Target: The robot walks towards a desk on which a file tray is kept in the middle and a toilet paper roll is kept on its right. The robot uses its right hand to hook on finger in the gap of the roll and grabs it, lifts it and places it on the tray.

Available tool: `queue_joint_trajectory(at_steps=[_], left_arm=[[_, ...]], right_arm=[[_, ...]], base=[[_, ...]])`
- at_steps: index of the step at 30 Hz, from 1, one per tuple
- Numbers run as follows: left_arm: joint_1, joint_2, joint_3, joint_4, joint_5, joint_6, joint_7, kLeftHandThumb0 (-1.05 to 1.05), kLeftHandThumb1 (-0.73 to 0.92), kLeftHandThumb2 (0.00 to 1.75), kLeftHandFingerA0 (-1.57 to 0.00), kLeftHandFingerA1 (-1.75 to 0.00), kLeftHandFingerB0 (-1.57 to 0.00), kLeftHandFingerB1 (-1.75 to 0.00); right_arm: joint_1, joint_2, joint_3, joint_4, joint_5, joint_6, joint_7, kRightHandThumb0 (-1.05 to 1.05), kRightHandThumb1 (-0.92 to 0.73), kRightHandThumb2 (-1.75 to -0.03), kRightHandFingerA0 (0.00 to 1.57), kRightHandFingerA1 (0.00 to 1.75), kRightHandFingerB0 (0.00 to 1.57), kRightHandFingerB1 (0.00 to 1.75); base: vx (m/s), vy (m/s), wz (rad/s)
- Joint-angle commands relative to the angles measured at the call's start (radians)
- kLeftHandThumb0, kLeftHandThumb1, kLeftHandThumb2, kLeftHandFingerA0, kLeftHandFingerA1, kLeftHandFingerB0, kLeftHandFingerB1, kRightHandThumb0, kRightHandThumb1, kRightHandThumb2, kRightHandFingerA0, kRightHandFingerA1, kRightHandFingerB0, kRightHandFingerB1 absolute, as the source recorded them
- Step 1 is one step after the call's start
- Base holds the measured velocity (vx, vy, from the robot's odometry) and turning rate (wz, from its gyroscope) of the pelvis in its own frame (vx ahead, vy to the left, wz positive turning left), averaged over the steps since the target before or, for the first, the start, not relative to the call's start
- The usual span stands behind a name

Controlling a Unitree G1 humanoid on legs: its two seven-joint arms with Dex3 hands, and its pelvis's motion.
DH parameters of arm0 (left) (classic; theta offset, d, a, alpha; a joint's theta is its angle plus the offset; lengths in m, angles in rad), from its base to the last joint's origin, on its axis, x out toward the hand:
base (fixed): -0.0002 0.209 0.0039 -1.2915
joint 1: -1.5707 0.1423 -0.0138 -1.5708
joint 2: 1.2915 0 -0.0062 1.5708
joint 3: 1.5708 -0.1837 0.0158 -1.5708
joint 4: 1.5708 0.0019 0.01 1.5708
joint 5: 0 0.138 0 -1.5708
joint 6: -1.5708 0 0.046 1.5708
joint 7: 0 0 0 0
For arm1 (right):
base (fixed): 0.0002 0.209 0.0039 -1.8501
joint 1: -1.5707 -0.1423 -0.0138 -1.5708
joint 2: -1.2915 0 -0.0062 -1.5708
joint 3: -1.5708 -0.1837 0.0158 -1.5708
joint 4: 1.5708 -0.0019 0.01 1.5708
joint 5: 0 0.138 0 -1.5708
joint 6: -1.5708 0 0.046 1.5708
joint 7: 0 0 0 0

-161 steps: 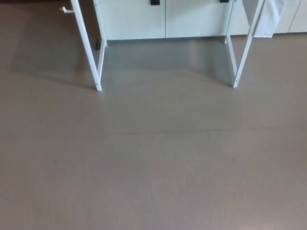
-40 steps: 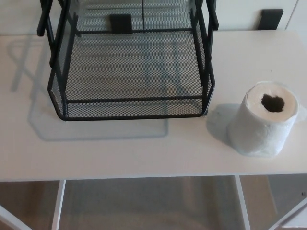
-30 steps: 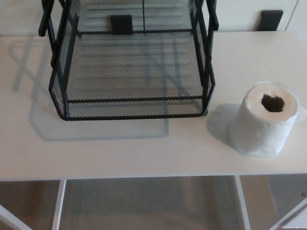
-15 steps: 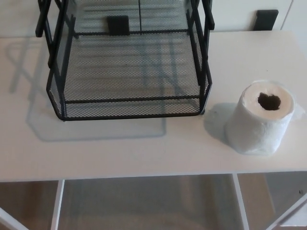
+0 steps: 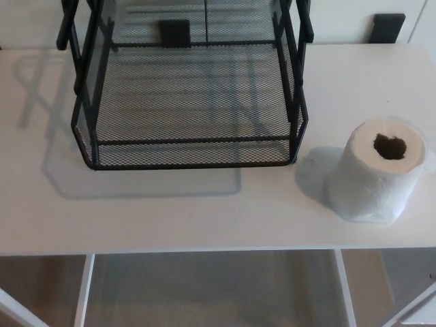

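A black wire-mesh file tray (image 5: pixel 191 153) stands in the middle of the white desk (image 5: pixel 170 211), its open front facing me and its lowest shelf bare. To its right a white toilet paper roll (image 5: pixel 376 184) stands upright near the desk's right side, with the dark hole of its core (image 5: pixel 390 146) facing up. A gap of bare desk separates the roll from the tray's right wall. Neither of my hands shows in the head view.
The desk's front edge runs across the lower part of the picture, with white desk legs (image 5: pixel 83 289) and grey floor below it. Two black handles (image 5: pixel 388 27) show on white cabinets behind the desk.
The camera has shifted a little, so the whole picture slid slightly right compared with half a second ago. Tray and roll stand as before. Five seconds ago floor, desk legs and white cabinets showed.
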Motion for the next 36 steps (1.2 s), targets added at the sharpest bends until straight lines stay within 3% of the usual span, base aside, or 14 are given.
queue_joint_trajectory(at_steps=[1,5,6,10,15,16,19,24,25,29,30,31,32,36], left_arm=[[-0.015,0.029,0.043,0.072,-0.039,-0.123,-0.006,-0.6,0.82,0.65,-0.44,-0.55,-0.24,-0.43],[0.012,0.03,0.051,0.046,-0.04,-0.128,-0.008,-0.63,0.81,0.65,-0.42,-0.56,-0.24,-0.42],[0.012,0.028,0.055,0.044,-0.042,-0.125,-0.009,-0.62,0.8,0.65,-0.44,-0.56,-0.25,-0.42],[0.002,0.031,0.035,0.062,-0.009,-0.13,0.007,-0.6,0.83,0.64,-0.49,-0.54,-0.3,-0.42],[-0.011,0.035,0.024,0.081,0.0,-0.133,0.016,-0.59,0.83,0.64,-0.52,-0.54,-0.31,-0.41],[-0.008,0.036,0.026,0.08,-0.004,-0.136,0.007,-0.63,0.79,0.65,-0.48,-0.56,-0.29,-0.42],[-0.008,0.036,0.034,0.091,-0.014,-0.139,0.006,-0.62,0.8,0.64,-0.45,-0.56,-0.28,-0.42],[-0.016,0.034,0.046,0.112,-0.026,-0.135,0.012,-0.61,0.78,0.64,-0.48,-0.54,-0.29,-0.41],[-0.02,0.033,0.05,0.12,-0.027,-0.136,0.011,-0.6,0.78,0.64,-0.49,-0.56,-0.27,-0.41],[-0.016,0.037,0.052,0.13,-0.023,-0.161,-0.007,-0.64,0.78,0.64,-0.46,-0.56,-0.28,-0.42],[-0.021,0.036,0.055,0.128,-0.027,-0.148,-0.002,-0.63,0.77,0.64,-0.48,-0.57,-0.28,-0.43],[-0.016,0.038,0.052,0.12,-0.025,-0.148,-0.006,-0.63,0.78,0.64,-0.45,-0.56,-0.28,-0.43],[-0.015,0.039,0.046,0.115,-0.019,-0.145,-0.004,-0.64,0.78,0.64,-0.43,-0.55,-0.28,-0.43],[-0.009,0.035,0.038,0.116,-0.011,-0.16,-0.002,-0.62,0.8,0.65,-0.44,-0.56,-0.29,-0.43]], right_arm=[[-0.074,-0.108,0.076,-0.287,0.052,0.207,0.128,-0.59,-0.46,-0.8,0.1,0.49,0.0,0.06],[-0.103,-0.156,0.193,-0.302,-0.007,0.227,0.225,-0.54,-0.42,-0.8,0.16,0.53,0.0,0.2],[-0.103,-0.167,0.212,-0.308,-0.019,0.241,0.234,-0.5,-0.59,-0.57,0.23,0.43,0.03,0.24],[-0.086,-0.226,0.304,-0.366,-0.069,0.32,0.27,-0.46,-0.56,-0.59,0.25,0.38,0.1,0.23],[-0.075,-0.258,0.391,-0.396,-0.118,0.303,0.297,-0.45,-0.55,-0.59,0.23,0.4,0.08,0.2],[-0.077,-0.263,0.416,-0.409,-0.13,0.305,0.304,-0.31,-0.45,-0.96,0.02,0.5,0.0,0.5],[-0.105,-0.265,0.496,-0.39,-0.204,0.251,0.297,-0.32,-0.42,-0.95,0.03,0.5,0.0,0.5],[-0.149,-0.267,0.538,-0.386,-0.237,0.26,0.308,-0.33,-0.42,-0.95,0.02,0.5,0.0,0.5],[-0.156,-0.267,0.544,-0.389,-0.245,0.266,0.312,-0.52,-0.54,-0.59,0.16,0.39,0.09,0.21],[-0.18,-0.263,0.572,-0.396,-0.285,0.27,0.324,-0.53,-0.54,-0.6,0.15,0.4,0.07,0.2],[-0.185,-0.261,0.575,-0.399,-0.291,0.271,0.325,-0.58,-0.43,-0.75,0.09,0.46,0.05,0.28],[-0.187,-0.26,0.577,-0.407,-0.294,0.277,0.33,-0.58,-0.43,-0.76,0.09,0.46,0.05,0.27],[-0.192,-0.259,0.581,-0.411,-0.299,0.278,0.334,-0.53,-0.54,-0.6,0.15,0.41,0.06,0.2],[-0.201,-0.241,0.583,-0.419,-0.306,0.281,0.335,-0.51,-0.53,-0.59,0.17,0.41,0.07,0.21]], base=[[0.0,0.0,0.0],[0.0,0.0,0.0],[0.0,0.0,0.0],[0.0,0.0,0.0],[0.0,0.0,0.0],[0.0,0.0,0.0],[0.0,0.0,0.0],[0.0,0.0,0.0],[0.0,0.0,0.0],[0.0,0.0,0.0],[0.0,0.0,0.0],[0.0,0.0,0.0],[0.0,0.0,0.0],[0.0,0.0,0.0]])
